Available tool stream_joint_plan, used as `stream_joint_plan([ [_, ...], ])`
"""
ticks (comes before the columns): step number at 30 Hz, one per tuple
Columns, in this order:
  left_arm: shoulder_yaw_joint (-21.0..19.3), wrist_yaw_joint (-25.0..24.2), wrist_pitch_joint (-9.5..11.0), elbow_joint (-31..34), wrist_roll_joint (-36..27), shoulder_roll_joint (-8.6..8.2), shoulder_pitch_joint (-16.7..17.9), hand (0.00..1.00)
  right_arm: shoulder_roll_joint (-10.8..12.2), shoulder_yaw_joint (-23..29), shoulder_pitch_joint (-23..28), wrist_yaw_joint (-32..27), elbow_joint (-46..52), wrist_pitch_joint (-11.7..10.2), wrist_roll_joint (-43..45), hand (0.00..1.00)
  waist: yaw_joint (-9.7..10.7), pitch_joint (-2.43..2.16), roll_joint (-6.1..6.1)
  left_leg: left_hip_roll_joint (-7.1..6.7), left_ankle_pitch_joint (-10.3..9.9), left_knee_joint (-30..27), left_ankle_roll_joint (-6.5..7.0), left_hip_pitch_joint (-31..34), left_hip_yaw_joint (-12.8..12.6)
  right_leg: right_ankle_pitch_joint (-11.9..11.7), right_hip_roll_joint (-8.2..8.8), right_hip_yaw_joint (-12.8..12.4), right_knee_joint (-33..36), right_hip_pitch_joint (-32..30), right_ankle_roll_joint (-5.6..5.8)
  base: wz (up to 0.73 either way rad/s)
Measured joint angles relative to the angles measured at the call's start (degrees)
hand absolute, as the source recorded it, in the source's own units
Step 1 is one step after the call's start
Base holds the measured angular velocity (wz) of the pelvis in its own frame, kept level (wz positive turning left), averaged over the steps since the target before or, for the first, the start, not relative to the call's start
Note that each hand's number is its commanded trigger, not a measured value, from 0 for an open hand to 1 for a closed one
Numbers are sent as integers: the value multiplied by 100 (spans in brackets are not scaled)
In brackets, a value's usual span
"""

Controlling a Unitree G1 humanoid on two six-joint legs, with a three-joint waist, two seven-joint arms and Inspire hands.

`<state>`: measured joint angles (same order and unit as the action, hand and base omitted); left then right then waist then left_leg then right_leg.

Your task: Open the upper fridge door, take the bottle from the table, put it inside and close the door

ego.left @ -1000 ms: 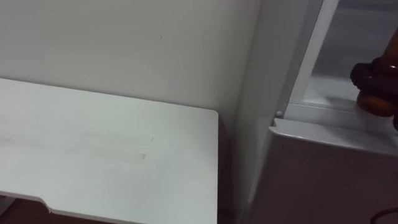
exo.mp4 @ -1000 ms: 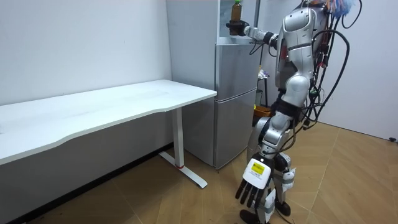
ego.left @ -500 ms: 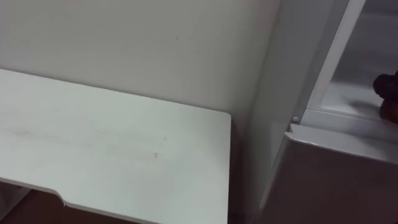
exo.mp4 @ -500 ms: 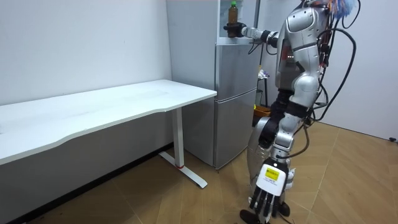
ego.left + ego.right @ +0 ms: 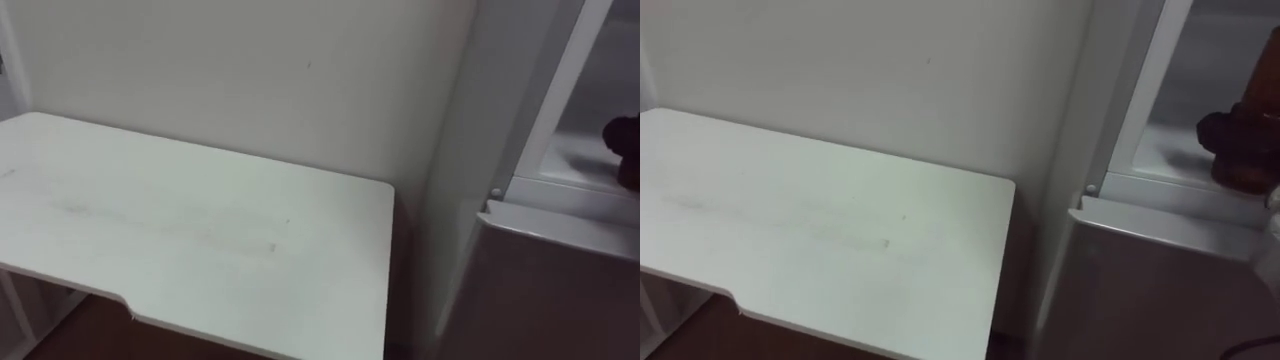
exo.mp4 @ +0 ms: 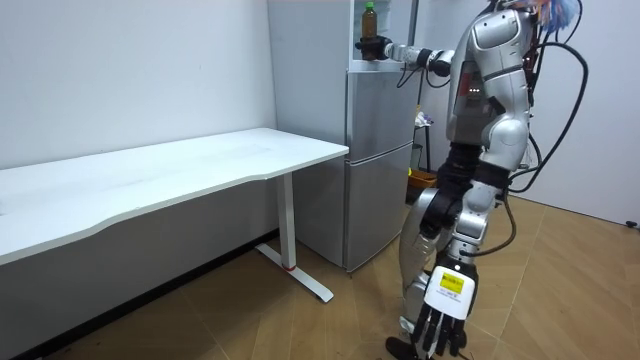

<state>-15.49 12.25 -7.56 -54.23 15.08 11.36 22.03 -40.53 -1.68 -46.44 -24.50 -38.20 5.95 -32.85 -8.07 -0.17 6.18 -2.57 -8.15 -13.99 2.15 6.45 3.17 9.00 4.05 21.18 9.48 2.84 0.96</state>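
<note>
The right robot hand [image 5: 1232,130], clenched around the upright bottle [image 6: 369,14], has moved deeper into the upper fridge [image 5: 1170,150]. Placement appears nearly complete; release remains. The left robot hand [image 6: 443,322] hangs relaxed.

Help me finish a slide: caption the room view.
Robot stands at the fridge, right hand holding the bottle at the upper compartment, left hand hanging open.

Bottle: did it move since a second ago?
Yes. The right hand, fingers still shut on the bottle, carried it a little toward the room view's left, further into the top of the fridge. The left hand, hanging open, swung toward the room view's right. The fridge and the table stayed put.
</note>
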Motion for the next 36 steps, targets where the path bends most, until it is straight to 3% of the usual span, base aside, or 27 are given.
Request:
stream_joint_plan([
  [7, 60, 12, -13, 155, 8, 90, -6, 0, -77, -157, -479, -87, -873, -312, -33, 100, -247, 7, -34, 7, 46, -190, -42, 327, 120, 13, -60, 66, 13, -218, -75, 12],
  [12, 237, 4, -77, 151, -387, 162, -58, 0, -89, -154, -673, -76, -1323, -580, 168, 100, -270, 52, -113, -1, 35, -372, -52, 509, 270, 7, -90, 197, 10, -288, -88, 16],
  [13, 251, 4, -77, 144, -530, 185, -94, 0, -93, -153, -707, -70, -1437, -643, 182, 92, -274, 64, -131, -2, 33, -418, -56, 552, 305, 13, -95, 227, 4, -303, -95, 15],
  [15, 313, 7, -74, 152, -667, 236, -149, 0, -142, -153, -737, -30, -1552, -765, 207, 67, -315, 93, -177, 0, 12, -491, -71, 614, 348, 25, -110, 238, 16, -345, -103, 7],
  [16, 368, 9, -74, 154, -706, 277, -162, 0, -165, -153, -741, -28, -1569, -806, 256, 45, -342, 92, -207, 4, 16, -498, -77, 659, 359, 24, -117, 242, 16, -385, -99, 0],
  [18, 495, 59, -82, 156, -833, 335, -167, 0, -178, -165, -767, -31, -1556, -896, 339, 21, -351, 83, -275, 16, 26, -550, -85, 757, 376, 17, -119, 240, 37, -469, -98, 0],
  [19, 563, 112, -85, 158, -876, 342, -177, 0, -178, -167, -814, -29, -1554, -958, 406, 21, -356, 85, -327, 24, 39, -559, -96, 807, 383, 2, -119, 230, 41, -522, -95, -4],
  [20, 649, 127, -85, 158, -876, 350, -186, 0, -180, -208, -846, -23, -1553, -1007, 448, 0, -359, 86, -372, 26, 54, -551, -108, 835, 384, -9, -116, 226, 45, -558, -99, -4],
  [29, 998, 100, -77, 390, -872, 367, -196, 0, -266, -207, -845, 389, -1582, -1070, 732, 0, -483, 87, -421, 96, 137, -529, -132, 918, 319, -15, -120, 231, 136, -703, -159, -2],
  [36, 1017, 56, -77, 382, -960, 367, -195, 0, -296, -206, -836, 686, -1508, -1154, 866, 0, -481, 62, -532, 104, 148, -514, -147, 933, 305, 4, -113, 246, 144, -724, -203, -1],
])
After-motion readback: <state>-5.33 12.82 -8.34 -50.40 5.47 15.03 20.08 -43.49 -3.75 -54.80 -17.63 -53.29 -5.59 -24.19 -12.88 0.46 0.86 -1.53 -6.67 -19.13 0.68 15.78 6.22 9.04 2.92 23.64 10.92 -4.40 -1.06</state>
